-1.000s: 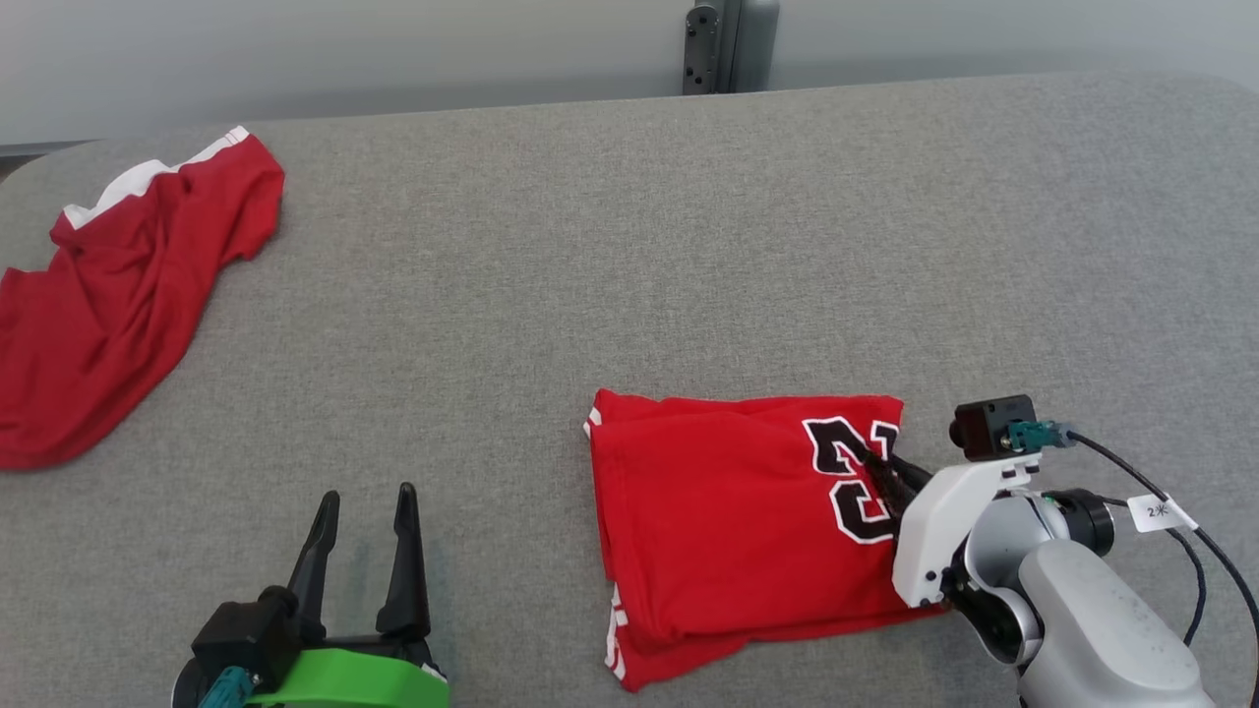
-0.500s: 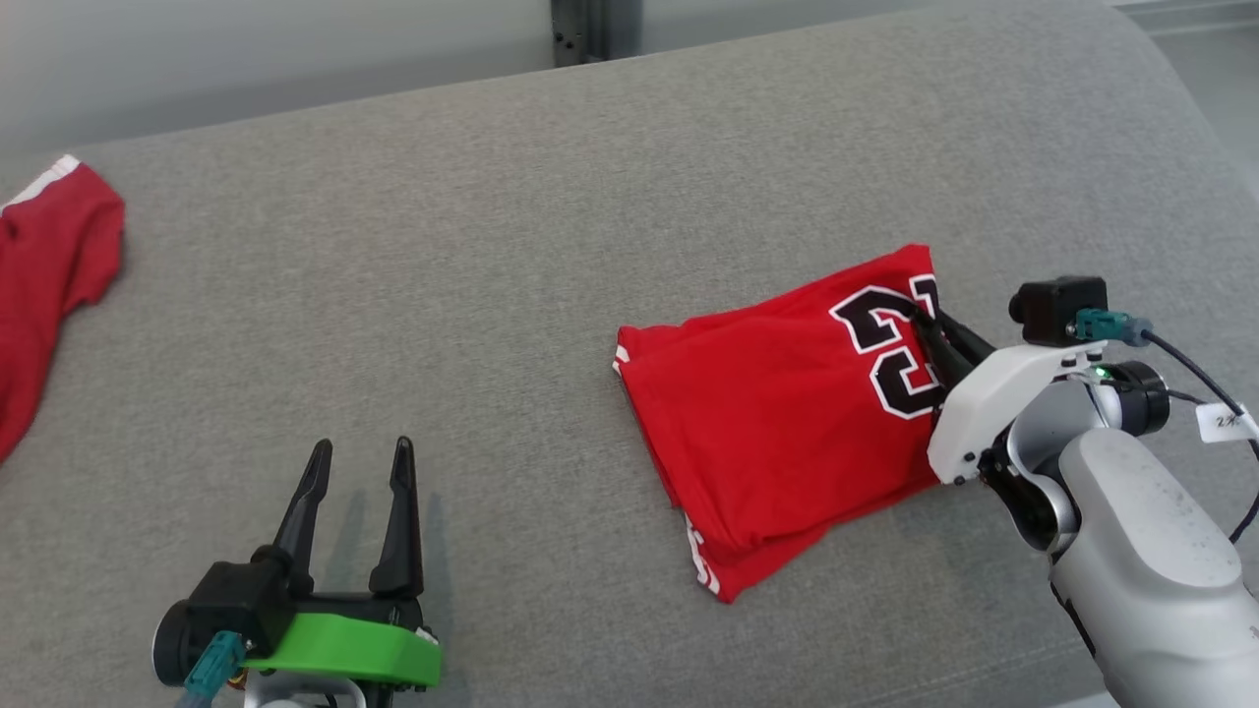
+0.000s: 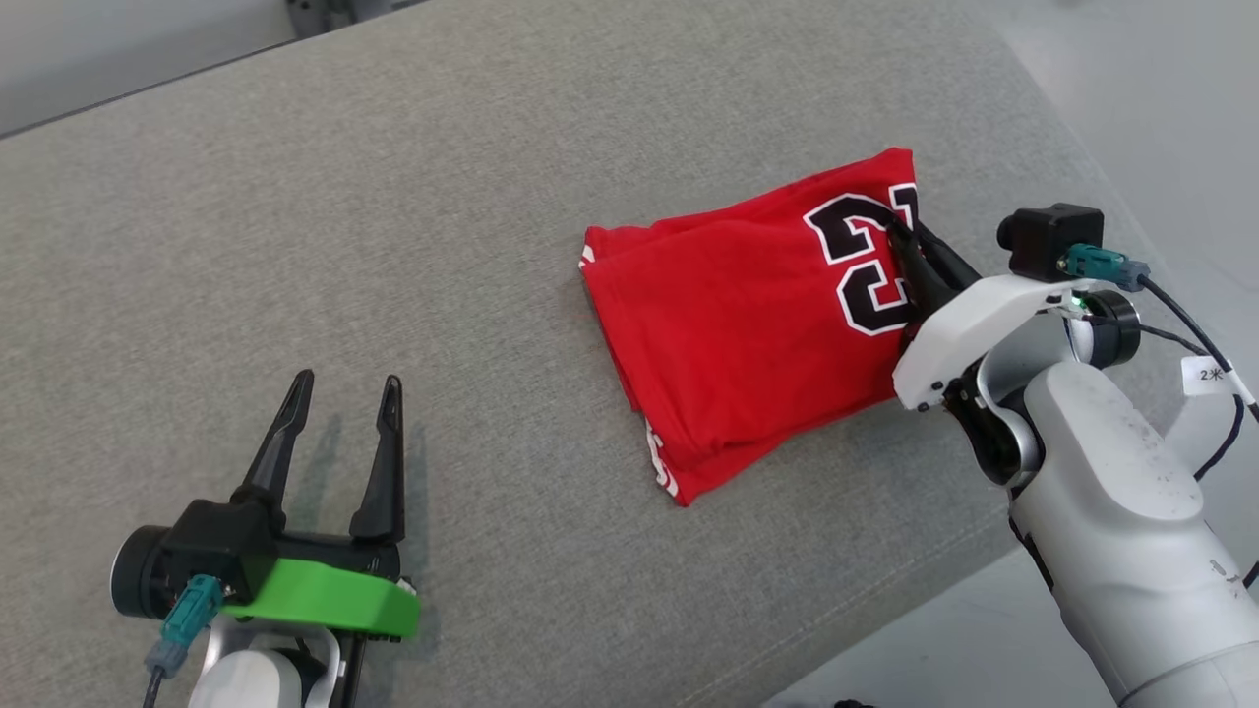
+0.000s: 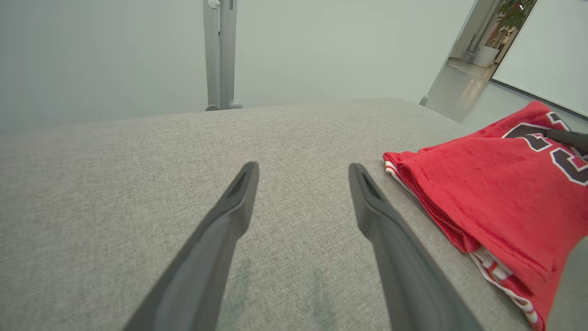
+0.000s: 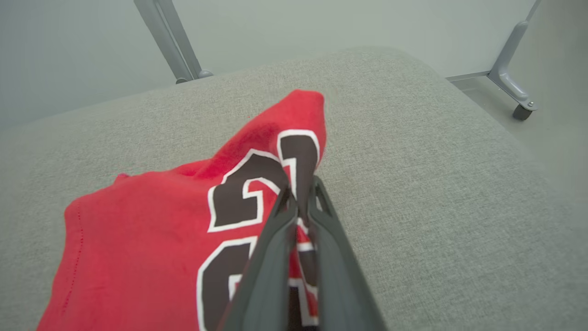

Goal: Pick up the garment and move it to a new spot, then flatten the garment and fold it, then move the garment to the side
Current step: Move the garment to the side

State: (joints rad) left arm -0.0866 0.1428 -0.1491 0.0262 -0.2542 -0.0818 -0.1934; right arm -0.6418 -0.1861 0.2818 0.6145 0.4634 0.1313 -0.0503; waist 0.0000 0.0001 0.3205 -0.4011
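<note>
One red garment (image 3: 748, 334) is lying folded into a rough rectangle on the grey fabric surface (image 3: 393, 197), toward the surface's right side and close to its right rim. It is showing two large black numerals edged in white near its right end, and thin white-striped trim is peeking out from the stacked layers along its left and near edges. The right claw (image 3: 900, 236) is reaching in from the surface's right rim, and its two dark fingers are pressing together on the cloth right at the numerals, where the fabric is bunching up a little. The left claw (image 3: 348, 379) is hovering over the surface's near left part, well apart from the garment, with its two fingers spreading wide and gripping nothing.
</note>
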